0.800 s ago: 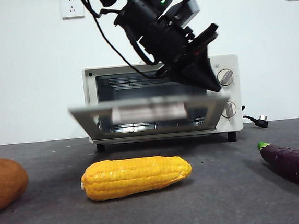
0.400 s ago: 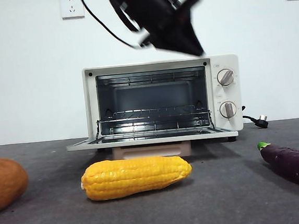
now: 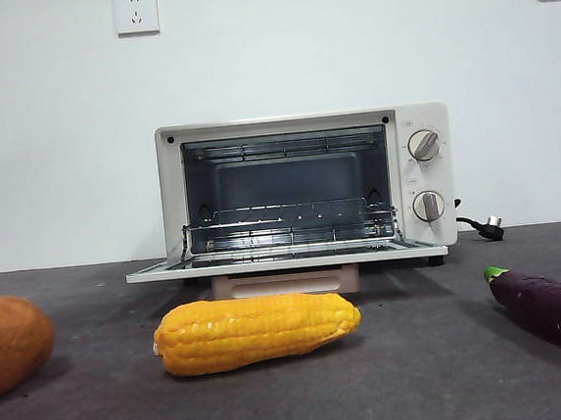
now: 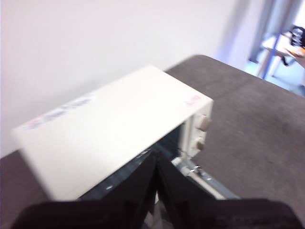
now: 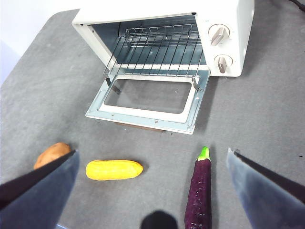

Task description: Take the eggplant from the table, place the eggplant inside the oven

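The dark purple eggplant [image 3: 555, 309] with its green stem tip lies on the grey table [image 3: 423, 374] at the near right. In the right wrist view the eggplant [image 5: 200, 195] lies between my right gripper's [image 5: 152, 151] wide open jaws, well below them, untouched. The cream-white oven [image 3: 425, 173] stands at the back with its door [image 3: 285, 262] folded down flat and the wire rack showing. My left gripper [image 4: 155, 162] is moving up and back, shut and empty, in front of the oven. Neither arm shows in the front view.
A yellow corn cob [image 3: 257, 332] lies in front of the open door. A round orange-brown vegetable [image 3: 7, 344] sits at the near left edge. The oven's plug [image 3: 488, 226] lies to its right.
The oven door has dropped from half open to flat. The dark arm that was in front of the oven has risen out of the front view.
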Motion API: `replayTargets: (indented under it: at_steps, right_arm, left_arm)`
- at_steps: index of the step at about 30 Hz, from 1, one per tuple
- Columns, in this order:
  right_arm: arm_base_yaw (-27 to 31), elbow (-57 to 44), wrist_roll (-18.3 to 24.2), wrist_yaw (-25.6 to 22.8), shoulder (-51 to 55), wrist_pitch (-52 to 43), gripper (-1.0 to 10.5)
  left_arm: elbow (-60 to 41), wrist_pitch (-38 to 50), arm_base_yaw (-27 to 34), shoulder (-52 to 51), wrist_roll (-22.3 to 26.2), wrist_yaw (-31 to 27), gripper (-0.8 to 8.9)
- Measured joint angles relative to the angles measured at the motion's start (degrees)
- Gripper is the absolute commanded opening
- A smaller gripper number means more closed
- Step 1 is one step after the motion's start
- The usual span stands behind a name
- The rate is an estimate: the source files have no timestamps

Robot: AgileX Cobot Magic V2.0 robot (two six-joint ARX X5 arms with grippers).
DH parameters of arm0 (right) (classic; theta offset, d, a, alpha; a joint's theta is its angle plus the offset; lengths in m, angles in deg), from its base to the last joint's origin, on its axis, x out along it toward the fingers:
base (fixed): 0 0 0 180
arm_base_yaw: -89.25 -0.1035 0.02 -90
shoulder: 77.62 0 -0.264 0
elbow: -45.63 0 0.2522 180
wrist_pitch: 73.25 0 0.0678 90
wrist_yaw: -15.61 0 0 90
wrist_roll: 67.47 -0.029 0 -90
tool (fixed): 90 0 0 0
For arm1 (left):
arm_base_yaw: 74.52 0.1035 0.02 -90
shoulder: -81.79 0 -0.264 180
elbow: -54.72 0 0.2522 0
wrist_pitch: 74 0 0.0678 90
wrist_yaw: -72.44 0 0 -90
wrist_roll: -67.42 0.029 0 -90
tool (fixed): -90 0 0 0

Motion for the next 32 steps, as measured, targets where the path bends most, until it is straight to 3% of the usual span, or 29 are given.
replayTargets:
  at_steps: [6, 12, 17, 25, 32]
  right_arm:
    - [-1.68, 0.0, 0.02, 0.0, 0.02, 0.17, 6.0]
    - [-2.16, 0.0, 0.04, 0.0, 0.0, 0.2, 6.0]
    - [-2.16, 0.0, 0.02, 0.0, 0.02, 0.2, 6.0]
    - [-4.24, 0.0, 0.26, -0.02, 0.0, 0.22, 6.0]
    - [-5.99, 0.0, 0.98, -0.61, 0.0, 2.08, 6.0]
  left_arm:
    - [-0.04, -9.73, 8.17, -8.55, 1.36, 0.48, -0.06]
    - [-0.09, -11.02, 13.68, -14.56, 1.68, 3.93, -0.06]
    - [-2.62, -12.07, 14.78, -20.06, 1.66, 4.76, -0.06]
    - [-21.44, -10.14, 16.28, -33.31, 1.07, 5.33, -0.06]
    - [-36.85, -8.28, 16.52, -43.74, -0.7, 10.4, -0.06]
